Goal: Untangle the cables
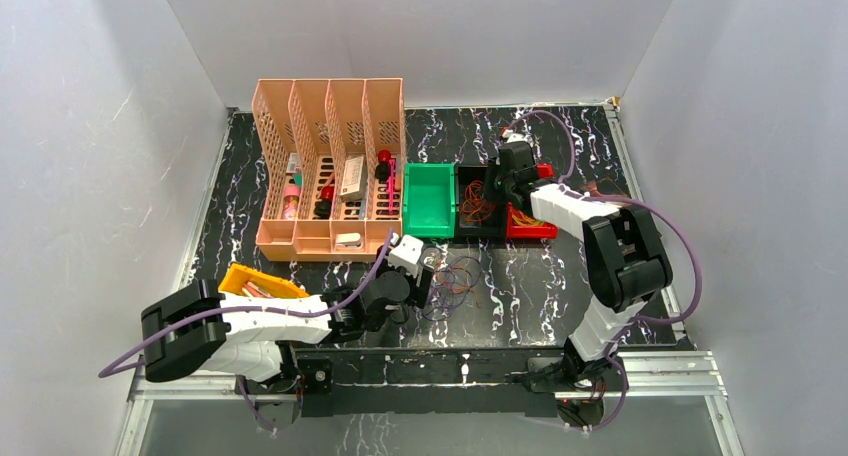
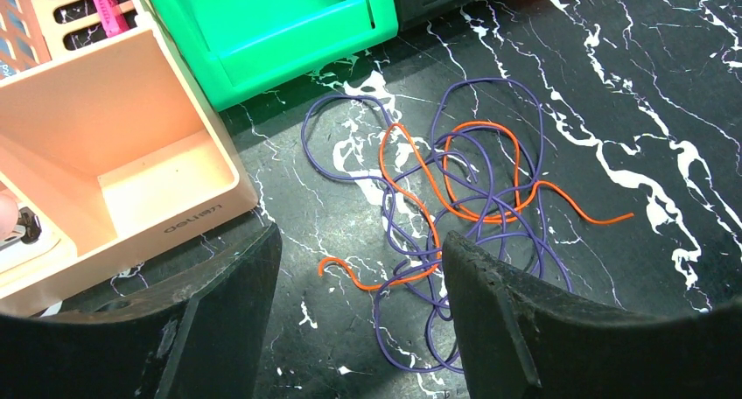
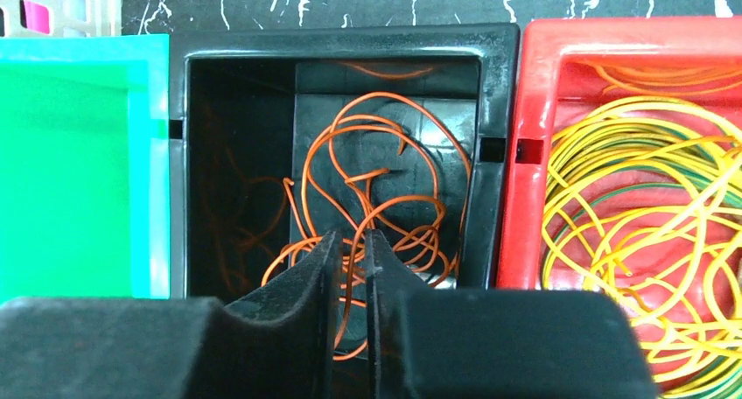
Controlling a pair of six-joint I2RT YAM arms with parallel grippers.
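On the table (image 2: 612, 66), cables (image 2: 455, 206) sit tangled purple-and-orange below the part-open, empty left hand (image 2: 359, 250), look limp, light, snaggy, I'd grab orange's free end, more orange ones in the black bin (image 3: 332, 45) under the right hand (image 3: 353, 241), cracked a slit, gripping nothing.

The top camera sits high up behind the two arms and looks down at the whole table (image 1: 540, 286) from far away, so things look small. The left wrist camera is low and close to the table. It looks forward and down past its own fingers (image 2: 219, 320) at the loose wires (image 2: 455, 198), with the green bin (image 2: 289, 31) and the peach rack (image 2: 114, 128) at the top. The right wrist camera looks almost straight down, very close, past its fingers (image 3: 306, 281) into the black bin (image 3: 332, 42), between the green bin and the red bin (image 3: 612, 33). Both wrist views share the green bin. The top view shows it all.
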